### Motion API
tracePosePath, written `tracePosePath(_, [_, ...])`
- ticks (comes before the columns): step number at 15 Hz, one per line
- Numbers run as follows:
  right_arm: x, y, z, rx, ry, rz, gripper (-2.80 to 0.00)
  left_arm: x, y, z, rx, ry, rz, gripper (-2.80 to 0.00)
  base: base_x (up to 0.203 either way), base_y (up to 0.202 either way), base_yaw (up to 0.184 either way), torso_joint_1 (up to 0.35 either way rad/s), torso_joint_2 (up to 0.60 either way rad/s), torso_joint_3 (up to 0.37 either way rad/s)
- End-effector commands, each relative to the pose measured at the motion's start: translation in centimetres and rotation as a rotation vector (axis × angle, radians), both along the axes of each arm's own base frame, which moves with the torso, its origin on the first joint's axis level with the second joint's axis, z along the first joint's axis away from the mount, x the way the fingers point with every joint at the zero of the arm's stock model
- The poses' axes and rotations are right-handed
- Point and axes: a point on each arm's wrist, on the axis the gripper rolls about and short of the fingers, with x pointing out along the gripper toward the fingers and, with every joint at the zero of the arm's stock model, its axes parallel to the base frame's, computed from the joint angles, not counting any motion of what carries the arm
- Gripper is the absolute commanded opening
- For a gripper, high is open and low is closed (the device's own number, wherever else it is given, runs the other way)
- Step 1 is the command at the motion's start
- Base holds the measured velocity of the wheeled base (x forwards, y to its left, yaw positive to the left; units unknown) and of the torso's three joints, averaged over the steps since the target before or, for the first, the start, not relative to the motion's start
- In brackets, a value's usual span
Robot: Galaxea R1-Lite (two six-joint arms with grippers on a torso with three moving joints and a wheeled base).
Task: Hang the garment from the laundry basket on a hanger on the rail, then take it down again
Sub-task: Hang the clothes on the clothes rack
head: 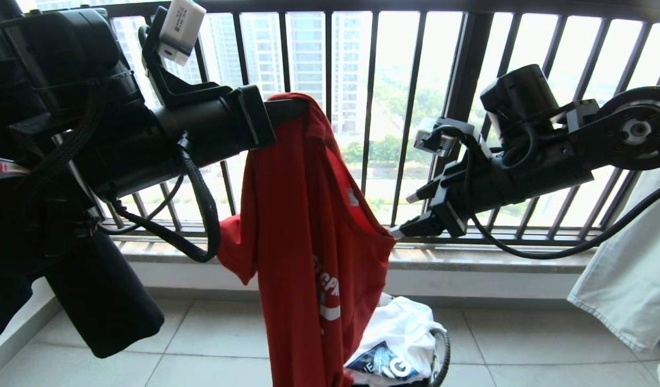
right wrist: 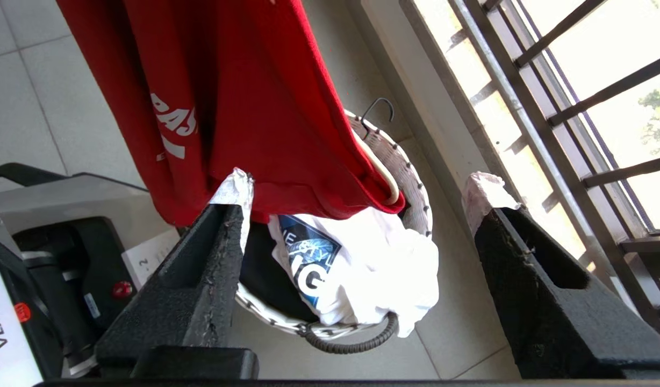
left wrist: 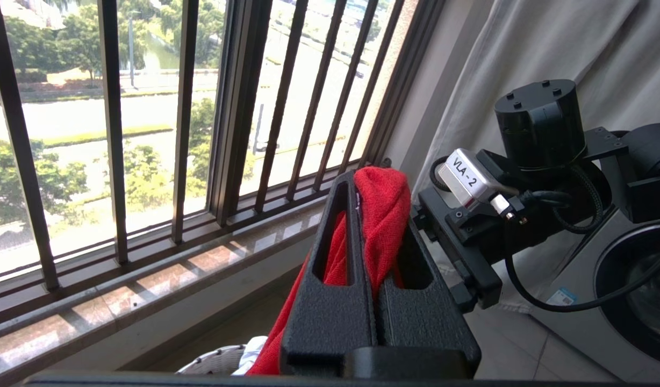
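The red garment (head: 308, 236) hangs in a long fold from my left gripper (head: 303, 107), which is raised in front of the window bars. That gripper (left wrist: 375, 199) is shut on a bunched ridge of the red fabric (left wrist: 381, 215). My right gripper (head: 405, 215) stands open beside the garment's right edge, its lower fingertip touching the cloth. Seen from its wrist, the right gripper (right wrist: 359, 185) spans the garment's (right wrist: 265, 107) right edge above the laundry basket (right wrist: 416, 183). A pale hanger (right wrist: 381, 107) with a slim hook lies at the basket's rim, partly under the garment. The rail is out of view.
A white printed T-shirt (right wrist: 362, 263) and a dark cloth fill the basket (head: 443, 349) on the tiled floor. Dark window bars (head: 410, 107) run close behind both arms. White cloth (head: 625, 279) hangs at the right. A washing machine (left wrist: 631, 290) stands behind the right arm.
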Motion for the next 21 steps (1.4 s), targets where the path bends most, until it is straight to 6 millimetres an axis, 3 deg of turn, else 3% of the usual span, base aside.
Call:
tracePosePath(1, [-0.1, -0.3, -0.3, 0.005, 0.01, -0.01, -2.8, -0.1, 0.0, 0.1, -0.004, -0.004, -0.003, -2.8, 0.0, 0.0, 0.0, 0.0, 0.0, 0.0])
tracePosePath(7, [-0.2, -0.3, -0.8, 0.052, 0.1, -0.084, -2.8, -0.2, 0.1, 0.2, -0.005, -0.006, -0.003, -2.8, 0.0, 0.0, 0.0, 0.0, 0.0, 0.0])
tracePosePath(14, [-0.1, 0.1, -3.4, 0.052, 0.072, -0.184, -2.8, -0.4, 0.2, 0.4, -0.01, -0.012, -0.003, -2.8, 0.0, 0.0, 0.0, 0.0, 0.0, 0.0])
tracePosePath(15, [-0.2, 0.1, -3.5, 0.063, 0.052, -0.199, 0.0, -0.5, 0.3, 0.5, -0.011, -0.014, -0.003, -2.8, 0.0, 0.0, 0.0, 0.0, 0.0, 0.0])
tracePosePath(21, [-0.6, -0.2, -4.0, 0.036, 0.027, -0.271, 0.0, -0.6, 0.3, 0.5, -0.011, -0.015, -0.003, -2.8, 0.0, 0.0, 0.0, 0.0, 0.0, 0.0])
